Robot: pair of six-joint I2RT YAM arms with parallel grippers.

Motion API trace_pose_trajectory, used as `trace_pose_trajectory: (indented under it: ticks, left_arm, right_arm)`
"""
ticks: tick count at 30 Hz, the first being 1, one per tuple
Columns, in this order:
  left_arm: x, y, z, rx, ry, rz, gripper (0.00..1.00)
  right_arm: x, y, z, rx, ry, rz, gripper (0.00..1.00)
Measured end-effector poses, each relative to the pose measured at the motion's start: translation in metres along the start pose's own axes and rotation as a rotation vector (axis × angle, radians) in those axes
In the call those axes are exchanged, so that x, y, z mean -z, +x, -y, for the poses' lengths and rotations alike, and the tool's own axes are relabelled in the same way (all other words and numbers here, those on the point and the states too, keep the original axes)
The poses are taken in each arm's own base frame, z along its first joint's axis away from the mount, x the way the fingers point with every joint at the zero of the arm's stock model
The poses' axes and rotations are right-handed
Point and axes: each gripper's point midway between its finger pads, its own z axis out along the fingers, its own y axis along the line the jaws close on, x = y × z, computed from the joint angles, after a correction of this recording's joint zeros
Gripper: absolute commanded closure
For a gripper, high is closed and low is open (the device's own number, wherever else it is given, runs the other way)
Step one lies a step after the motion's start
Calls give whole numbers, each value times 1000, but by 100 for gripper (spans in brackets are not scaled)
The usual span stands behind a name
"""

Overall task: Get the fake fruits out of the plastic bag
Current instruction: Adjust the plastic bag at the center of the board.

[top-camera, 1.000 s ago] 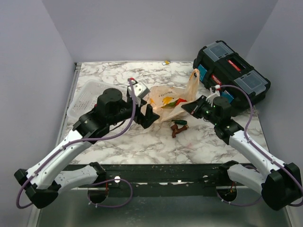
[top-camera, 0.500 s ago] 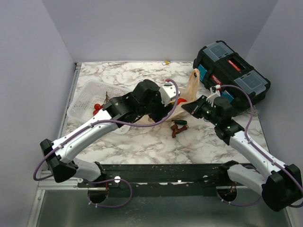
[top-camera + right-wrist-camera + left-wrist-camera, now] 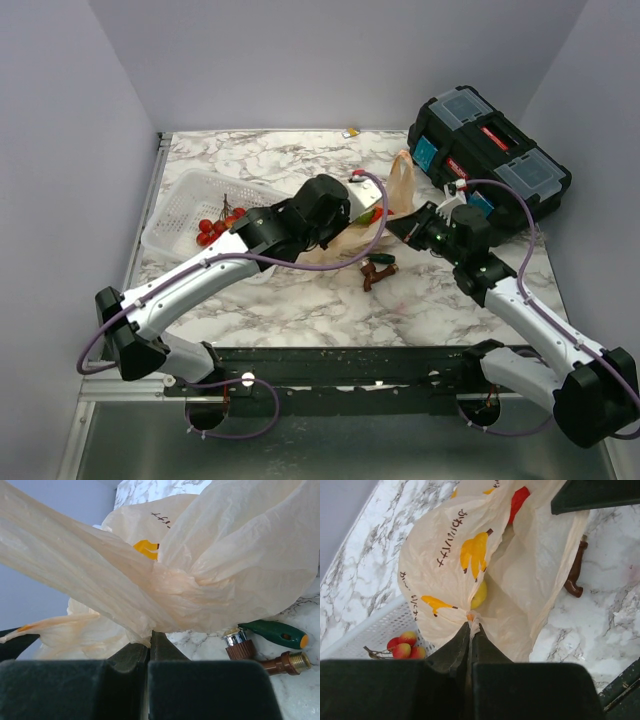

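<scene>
The peach-beige plastic bag with banana prints hangs stretched between my two grippers at mid-table. My left gripper is shut on a pinched fold of the plastic bag, on its left side. A yellow lemon shows through the film just beyond the pinch, and a small red fruit sits deeper in. In the top view, a bit of red and green peeks out by the left wrist. My right gripper is shut on the opposite edge of the plastic bag, holding it lifted.
A white mesh basket at the left holds a bunch of red-and-yellow berries. A black toolbox stands at the back right. A green-handled tool and brown fittings lie on the marble under the bag.
My left arm shifted a little and turned at the bag and its open jaws closed on the film. The berries now show in the basket. The right arm has not moved.
</scene>
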Motion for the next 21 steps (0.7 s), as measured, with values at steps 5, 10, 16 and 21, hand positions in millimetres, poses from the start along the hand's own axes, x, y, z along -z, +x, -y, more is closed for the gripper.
trace_pose_trajectory:
  ticks: [5,10,16,21]
  left_arm:
    - [22,-2,-17,108,-92,106,100]
    - [59,-4,-38,390,-137,320,100]
    - [66,33,-52,788,-72,489,100]
    - [59,39,-24,894,98,466,100]
  right_arm:
    - [4,-5,5,-11,18,46,99]
    - [8,4,20,-70,42,77,99]
    - [11,6,17,-130,-4,107,99]
    - [10,3,20,-125,6,119,99]
